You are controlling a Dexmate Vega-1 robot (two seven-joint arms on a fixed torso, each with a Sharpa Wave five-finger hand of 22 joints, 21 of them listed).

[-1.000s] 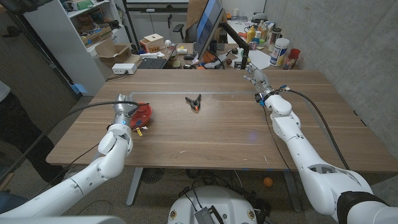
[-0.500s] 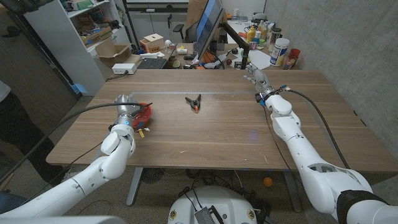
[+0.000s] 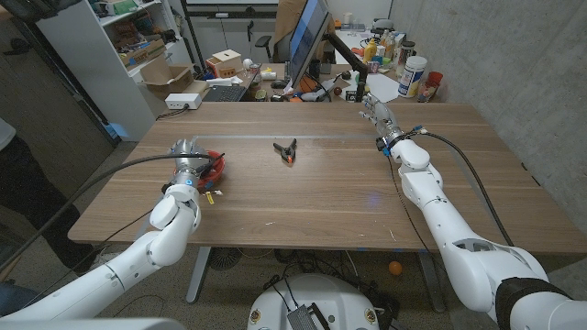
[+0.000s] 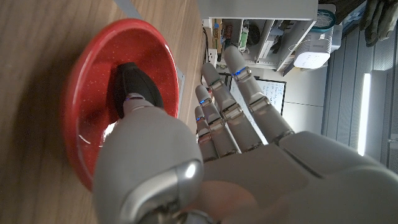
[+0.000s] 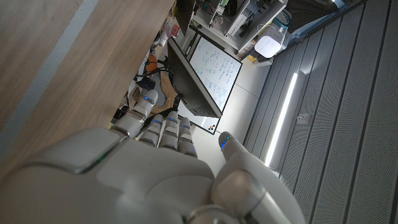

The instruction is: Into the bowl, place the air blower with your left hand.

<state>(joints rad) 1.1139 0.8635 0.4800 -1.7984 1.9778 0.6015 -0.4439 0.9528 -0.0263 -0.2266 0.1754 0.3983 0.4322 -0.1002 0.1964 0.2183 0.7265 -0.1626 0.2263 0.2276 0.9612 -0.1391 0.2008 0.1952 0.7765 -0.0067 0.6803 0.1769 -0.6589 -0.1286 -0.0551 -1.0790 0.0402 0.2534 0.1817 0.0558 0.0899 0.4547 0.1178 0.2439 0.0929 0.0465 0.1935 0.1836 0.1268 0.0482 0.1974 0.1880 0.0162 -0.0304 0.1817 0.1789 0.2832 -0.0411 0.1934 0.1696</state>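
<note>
The red bowl [image 3: 218, 166] sits at the table's left side, and my left hand [image 3: 188, 156] is right at its near-left rim. In the left wrist view the black air blower [image 4: 134, 88] lies inside the bowl [image 4: 87, 62]. My left hand [image 4: 249, 155] is beside the bowl with its fingers [image 4: 242, 93] stretched out straight and holding nothing, and its thumb reaches over the bowl near the blower's end. My right hand [image 3: 376, 113] is at the far right of the table with its fingers extended and nothing in it, also seen in the right wrist view [image 5: 143, 168].
A black clamp with orange tips [image 3: 287, 148] lies mid-table toward the back. A small yellow and black item [image 3: 209, 192] lies just in front of the bowl. Behind the table stand a monitor [image 3: 307, 37], bottles [image 3: 413, 75] and desk clutter.
My left hand has shifted slightly right, covering more of the bowl. The right arm has not moved.
</note>
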